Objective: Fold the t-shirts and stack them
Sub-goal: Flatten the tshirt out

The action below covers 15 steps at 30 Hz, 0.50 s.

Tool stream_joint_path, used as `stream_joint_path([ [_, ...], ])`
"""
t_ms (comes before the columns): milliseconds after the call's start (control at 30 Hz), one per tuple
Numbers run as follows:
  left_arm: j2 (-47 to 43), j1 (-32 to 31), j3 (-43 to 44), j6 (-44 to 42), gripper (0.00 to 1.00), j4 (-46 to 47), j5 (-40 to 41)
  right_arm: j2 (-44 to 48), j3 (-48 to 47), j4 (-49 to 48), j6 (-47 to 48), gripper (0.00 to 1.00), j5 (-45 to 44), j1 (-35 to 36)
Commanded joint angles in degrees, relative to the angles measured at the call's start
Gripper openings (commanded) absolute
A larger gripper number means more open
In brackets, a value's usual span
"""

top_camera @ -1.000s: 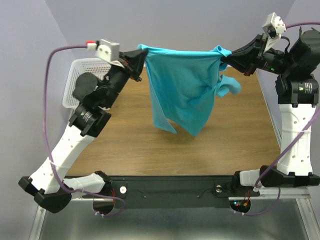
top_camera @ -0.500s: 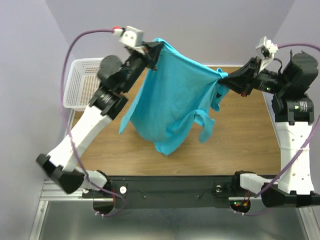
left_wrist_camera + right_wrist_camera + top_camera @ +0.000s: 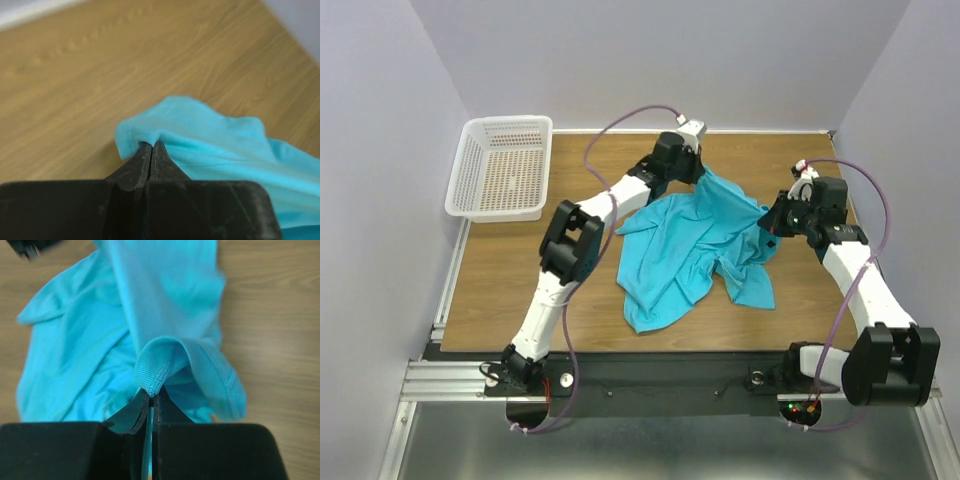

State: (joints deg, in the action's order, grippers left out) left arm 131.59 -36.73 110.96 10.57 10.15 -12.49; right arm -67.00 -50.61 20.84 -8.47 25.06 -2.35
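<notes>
**Shirt on bench, pinched at two points, not yet flat**

Brown wood-grain bench [image 3: 520, 290]: carries everything.

Plain turquoise-blue soft cloth t-shirt [image 3: 685, 250]: lies at bench centre, a little toward 3 o'clock. It is bunched and lapped over itself, with no clean outline.

White plastic mesh basket [image 3: 506, 121]: at the 10 o'clock corner, well apart from the cloth.

Left fingers [image 3: 150, 157]: fully closed, pinching a fold at the shirt's 12 o'clock edge.

Right fingers [image 3: 151, 405]: fully closed, pinching a ribbed hem at the shirt's 3 o'clock edge.

Judgement: the step in hand looks like spreading the shirt flat before any fold.
- Draw the two pinch points apart until the edge between them runs taut.
- Keep the cloth low so that the body trails out smooth.
- Let go only once it lies in a single layer.

Room:
- The right pinch sits near the 3 o'clock bench edge, so there is little slack there.
- The left pinch is near the 12 o'clock edge.
- Open wood lies toward 9 o'clock, so shift the spread that way.
</notes>
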Motion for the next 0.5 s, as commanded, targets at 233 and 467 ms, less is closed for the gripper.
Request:
stream_joint_path([
  [233, -1.0, 0.5, 14.3, 1.0, 0.75, -2.2, 10.6, -7.9, -7.3, -13.5, 2.9, 0.58, -14.4, -3.9],
  [467, -21.5, 3.0, -4.9, -3.1, 0.82, -4.3, 12.8, -4.1, -8.4, -1.6, 20.6, 0.88, -2.0, -5.6],
])
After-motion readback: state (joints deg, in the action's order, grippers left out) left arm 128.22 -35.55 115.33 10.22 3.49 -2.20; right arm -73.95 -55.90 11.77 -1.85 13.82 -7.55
